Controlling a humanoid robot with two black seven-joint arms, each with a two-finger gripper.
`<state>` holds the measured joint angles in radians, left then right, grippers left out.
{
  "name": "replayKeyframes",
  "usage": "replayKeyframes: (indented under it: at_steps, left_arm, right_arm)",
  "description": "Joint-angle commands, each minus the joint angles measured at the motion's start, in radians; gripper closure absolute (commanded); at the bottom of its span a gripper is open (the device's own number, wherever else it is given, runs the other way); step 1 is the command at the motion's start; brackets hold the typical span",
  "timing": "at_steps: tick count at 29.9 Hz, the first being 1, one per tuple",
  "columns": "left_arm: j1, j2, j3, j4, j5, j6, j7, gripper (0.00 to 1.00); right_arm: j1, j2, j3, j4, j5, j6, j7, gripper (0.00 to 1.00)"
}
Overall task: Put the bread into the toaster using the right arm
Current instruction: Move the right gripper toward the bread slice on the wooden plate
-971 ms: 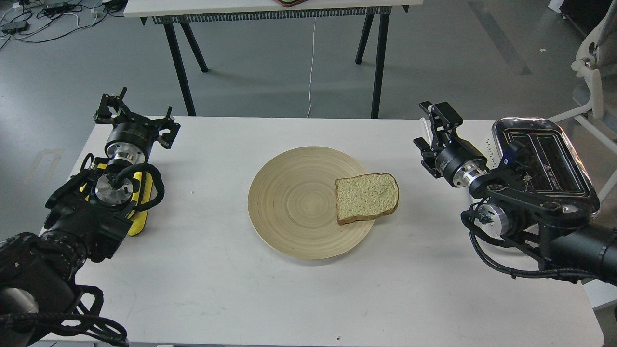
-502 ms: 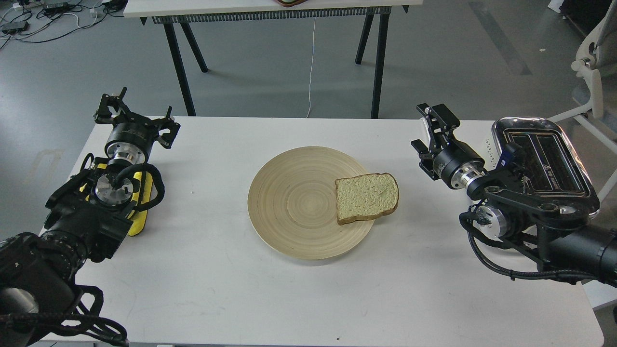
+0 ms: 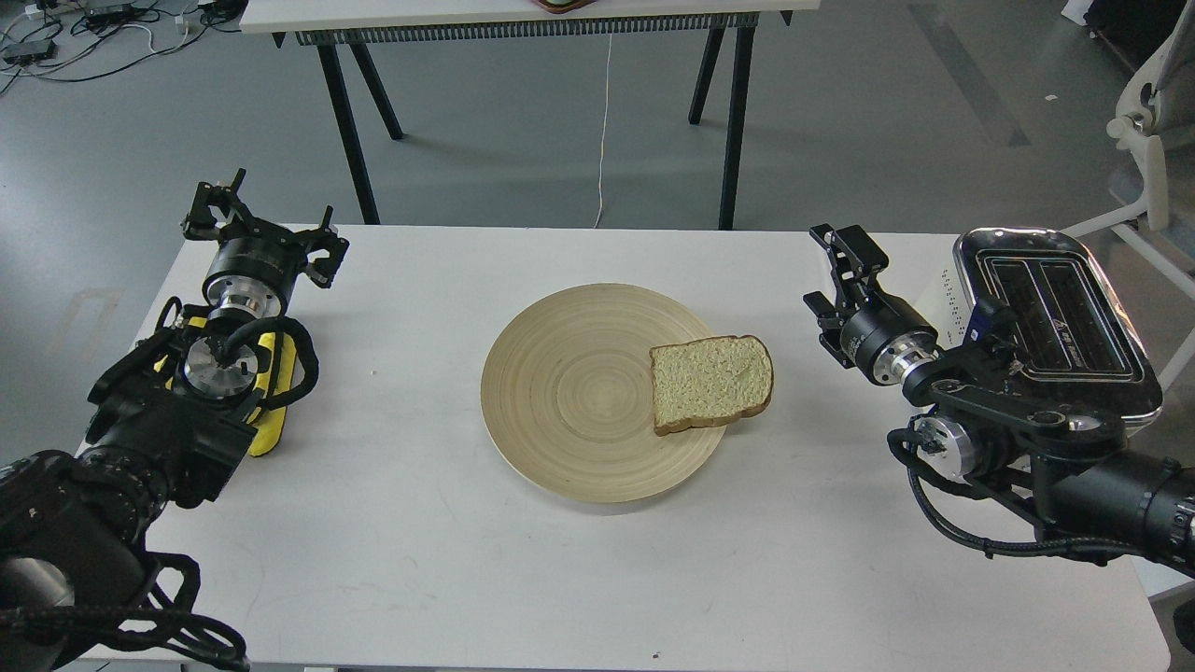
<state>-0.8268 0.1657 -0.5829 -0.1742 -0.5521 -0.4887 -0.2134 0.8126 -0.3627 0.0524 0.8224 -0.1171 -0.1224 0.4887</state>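
The bread [image 3: 711,381] lies flat on the right rim of a round wooden plate [image 3: 569,383] at the table's middle. The toaster [image 3: 1055,308] stands at the table's right edge, its chrome top and two slots showing. My right gripper [image 3: 822,268] is open and empty, above the table between the bread and the toaster, a short way right of the bread and not touching it. My left gripper [image 3: 264,222] is open and empty at the table's far left corner.
The white table [image 3: 420,560] carries only the plate, bread, toaster and a yellow object under my left arm. A second table on black legs [image 3: 347,121] stands behind, with a white cord [image 3: 603,131] hanging down. A white chair [image 3: 1153,140] is at the far right.
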Motion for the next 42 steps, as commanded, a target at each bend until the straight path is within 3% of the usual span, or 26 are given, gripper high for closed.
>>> replayKeyframes:
  at_steps: [1,23,34,42]
  left_arm:
    - [0.0,0.0,0.0,-0.001,0.0,0.0,0.0,0.0]
    - [0.0,0.0,-0.002,-0.001,0.0,0.0,0.0,0.0]
    - [0.0,0.0,-0.002,-0.001,0.0,0.0,0.0,0.0]
    - [0.0,0.0,-0.002,-0.001,0.0,0.0,0.0,0.0]
  right_arm:
    - [-0.009,0.013,0.0,-0.003,-0.038,0.0,0.0,0.01]
    - [-0.084,0.136,-0.072,-0.028,-0.079,-0.072,0.0,0.03]
    - [-0.082,0.139,-0.117,-0.019,-0.101,-0.079,0.0,0.47]
    - [-0.078,0.137,-0.118,-0.019,-0.101,-0.077,0.0,0.67]
